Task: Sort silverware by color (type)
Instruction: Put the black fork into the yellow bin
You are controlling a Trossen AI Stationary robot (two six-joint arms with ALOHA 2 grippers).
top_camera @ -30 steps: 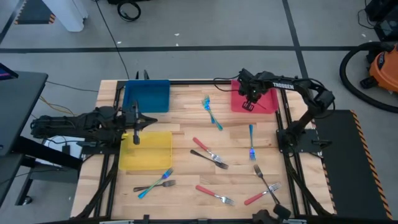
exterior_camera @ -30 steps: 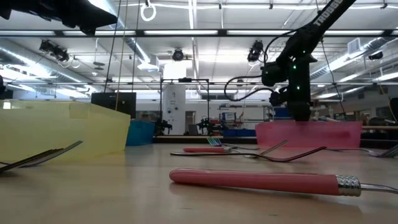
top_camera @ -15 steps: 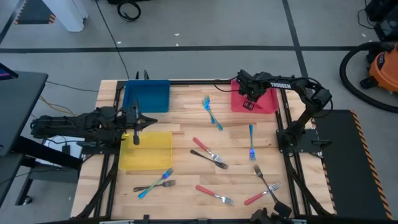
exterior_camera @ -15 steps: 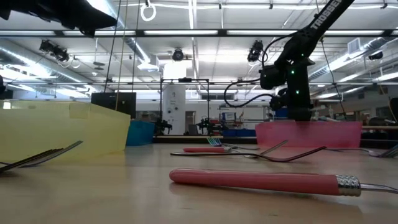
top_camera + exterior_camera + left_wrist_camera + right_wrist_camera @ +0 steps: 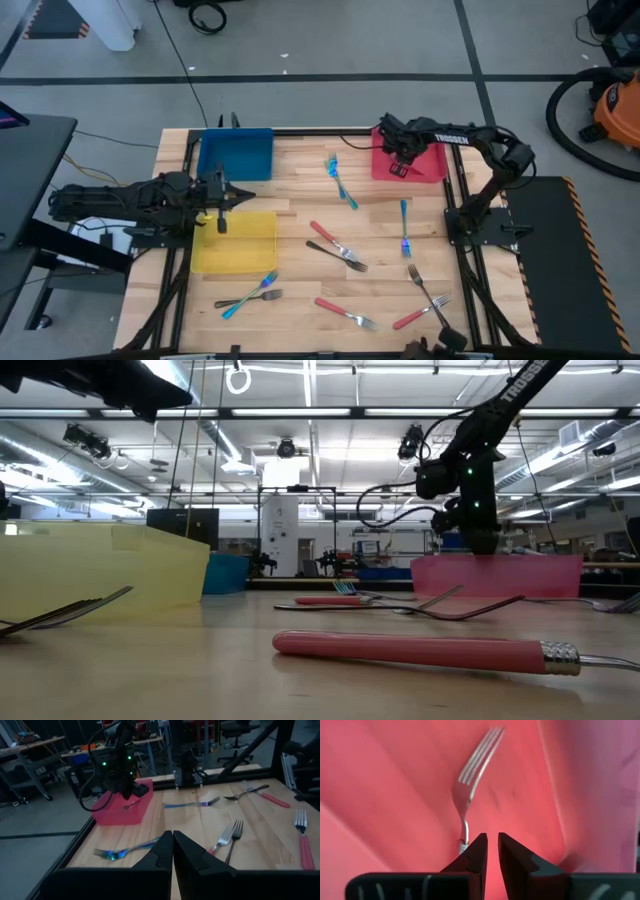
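Note:
My right gripper (image 5: 398, 168) hangs over the red tray (image 5: 432, 165) at the table's far right, fingers pointing down with a narrow gap (image 5: 493, 845). A fork with silver tines (image 5: 475, 767) lies on the tray floor; its handle is hidden beneath the fingers. My left gripper (image 5: 240, 192) waits shut and empty at the left edge, between the blue tray (image 5: 240, 155) and the yellow tray (image 5: 250, 245). Several forks lie flat on the wood: teal ones (image 5: 340, 180) (image 5: 404, 228), a red one (image 5: 325, 233) and a black one (image 5: 340, 255). My right gripper stands above the fork in the red tray. The fork's neck (image 5: 464, 832) runs under one fingertip (image 5: 472, 852), not into the gap between the two. Whether that finger touches it, I cannot tell.
More forks lie near the front edge: a teal and a black pair (image 5: 250, 293), a red one (image 5: 345, 313), a black one (image 5: 428, 288) and a red one (image 5: 415, 317). The black frame rails (image 5: 460, 215) border the table.
My right gripper has shifted slightly toward the table's left and far edge while staying over the red tray. The left arm and the forks on the table have kept still.

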